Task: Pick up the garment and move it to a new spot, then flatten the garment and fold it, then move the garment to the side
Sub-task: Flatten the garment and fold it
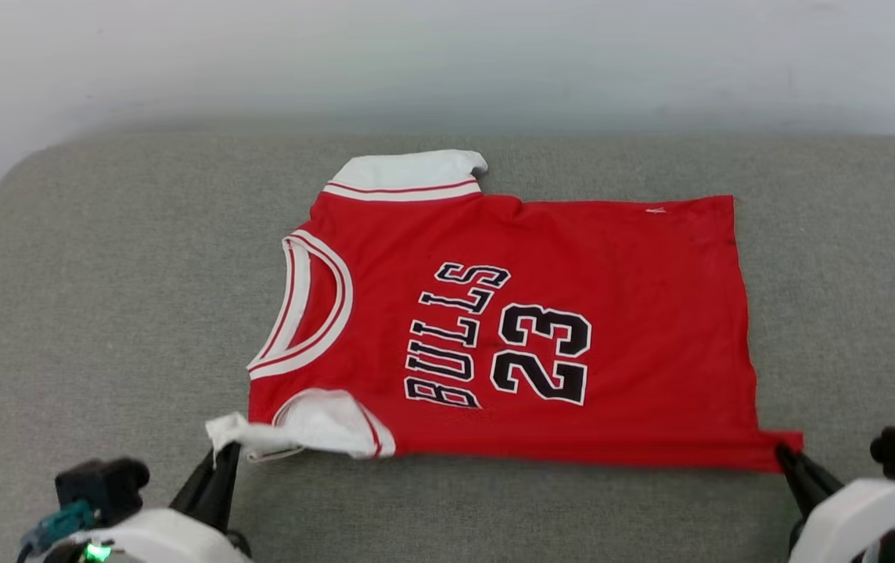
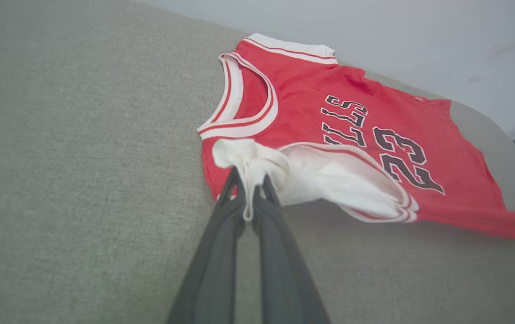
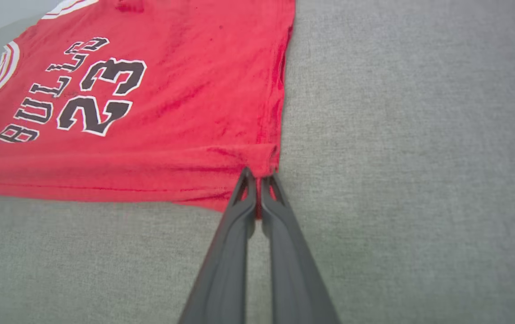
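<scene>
The garment (image 1: 573,258), a red jersey with white sleeves and the number 23, lies spread on the grey cushion, collar to the left and hem to the right. My left gripper (image 1: 224,450) is shut on the near white sleeve (image 2: 248,157), whose cloth bunches between the fingers and lifts slightly. At the near right, my right gripper (image 1: 782,451) is shut on the garment's near hem corner (image 3: 264,159). The near side edge stretches straight between the two grips. The far sleeve (image 1: 408,172) lies flat at the back.
The grey cushion (image 1: 103,313) extends well beyond the garment on the left, right and front. A pale wall (image 1: 447,55) runs behind its far edge. The cushion's rounded left corner shows at the back left.
</scene>
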